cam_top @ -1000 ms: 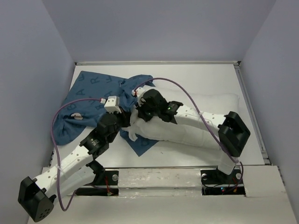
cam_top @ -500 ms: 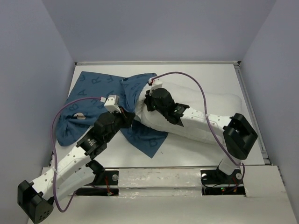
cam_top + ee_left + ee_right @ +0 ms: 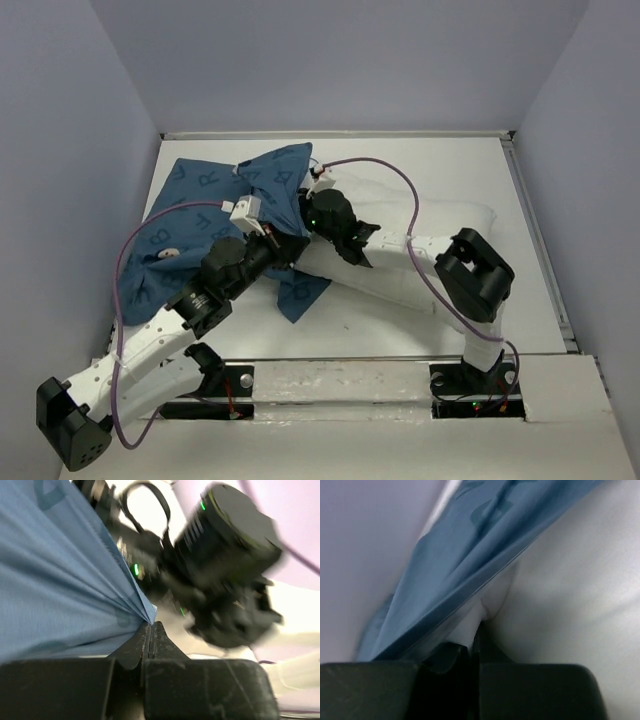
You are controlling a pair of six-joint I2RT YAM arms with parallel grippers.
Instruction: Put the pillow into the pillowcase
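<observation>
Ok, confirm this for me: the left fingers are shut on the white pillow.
Not quite. The left fingers are shut, but on the blue pillowcase, not the pillow. The left wrist view shows the blue fabric pinched between them.

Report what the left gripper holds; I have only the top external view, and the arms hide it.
Observer: In the left wrist view, the left gripper is shut on a pinched fold of the pillowcase.
Operator: Now the right one.
Observer: In the right wrist view, the right gripper is shut on a puckered tuck of the white pillow.
Operator: Say where the pillowcase lies there.
Observer: Its blue edge runs diagonally over the pillow, passing just up and left of that grip.
</observation>
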